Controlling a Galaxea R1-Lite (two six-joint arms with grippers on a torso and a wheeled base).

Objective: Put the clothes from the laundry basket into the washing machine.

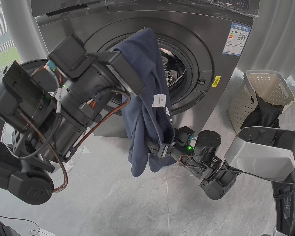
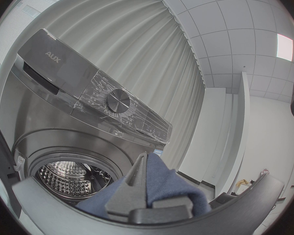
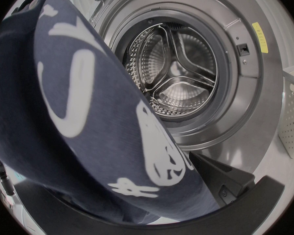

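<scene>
Left claw [image 1: 127, 68] is seen clamped nearly shut on the top of a navy garment [image 1: 144, 115], which is held high in front of the washing machine [image 1: 200, 43] opening. The garment is hung full length, from drum [image 1: 173, 71] height down close to the tiled floor [image 1: 137, 197]. It is a soft, creased knit with a white size tag [image 1: 159, 100] showing. Right claw [image 1: 155, 148] is placed low, touching the garment's lower folds; it is wide open, not closed on them. Laundry basket [image 1: 268, 86], white perforated plastic, is stood on the floor just beside the machine's right front corner. A black garment [image 1: 265, 113] is draped over its rim.

Left wrist: navy cloth [image 2: 166, 183] is pinched against one dark finger [image 2: 137, 180], jaws all but closed. The machine's panel and round metal knob [image 2: 118, 101] are wrapped in clear film. A pleated curtain [image 2: 137, 49] is seen behind.

Right wrist: the garment [image 3: 88, 115] is spread across the near side, white print on navy. Past it the drum [image 3: 176, 79] is seen open: stainless, dimpled, with raised ribs. The basket's holed wall [image 3: 292, 121] is seen at the machine's side.
</scene>
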